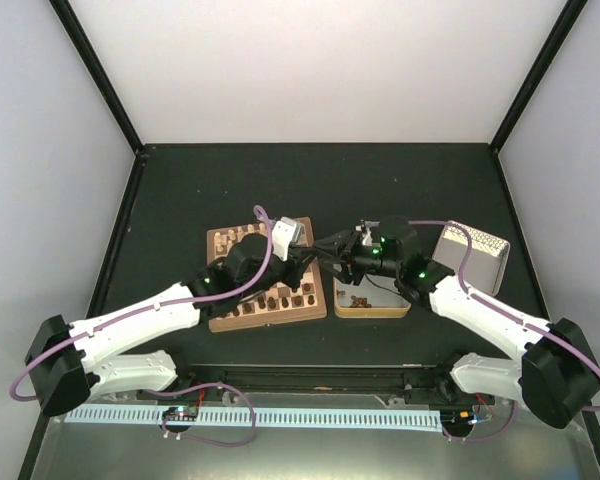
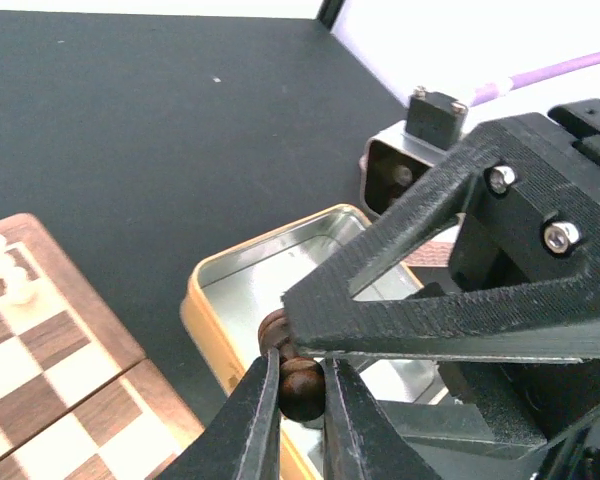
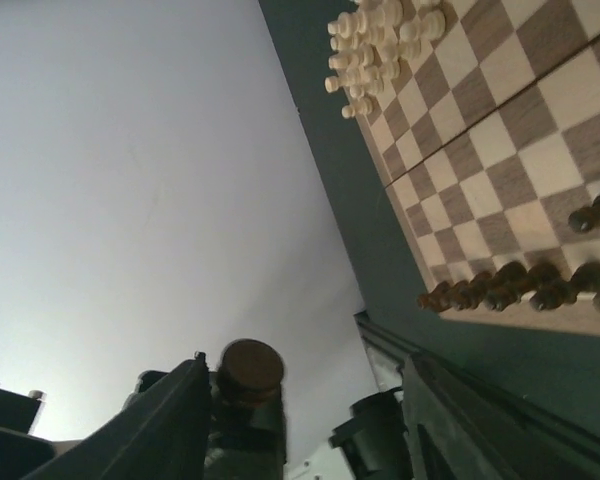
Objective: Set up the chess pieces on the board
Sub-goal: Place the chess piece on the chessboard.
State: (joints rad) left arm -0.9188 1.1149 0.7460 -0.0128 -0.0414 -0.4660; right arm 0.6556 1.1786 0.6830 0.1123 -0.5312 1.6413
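A black counter [image 1: 180, 190] lies inside plain white walls. Above the gold-sided tin [image 2: 240, 268], at the edge nearest the board, one small dark brown chess piece [image 2: 302, 390] is clamped between the two fingers of the left end effector [image 2: 302, 378], its round base showing in the right wrist view. The right end effector [image 3: 310, 400] is right against it, its fingers well apart and one of them lying just over the piece. The base of the held piece [image 2: 273, 328] shows just behind its top, and a few more [image 1: 358, 298] dark pieces lie in the tin. The chessboard [image 3: 500, 130] sits just left of the tin, with a row of dark chessmen [image 3: 510, 285] along its near edge and pale cream chessmen [image 3: 380, 40] bunched in a far corner. A shiny metal lid [image 1: 472, 255] lies to the right of the tin.
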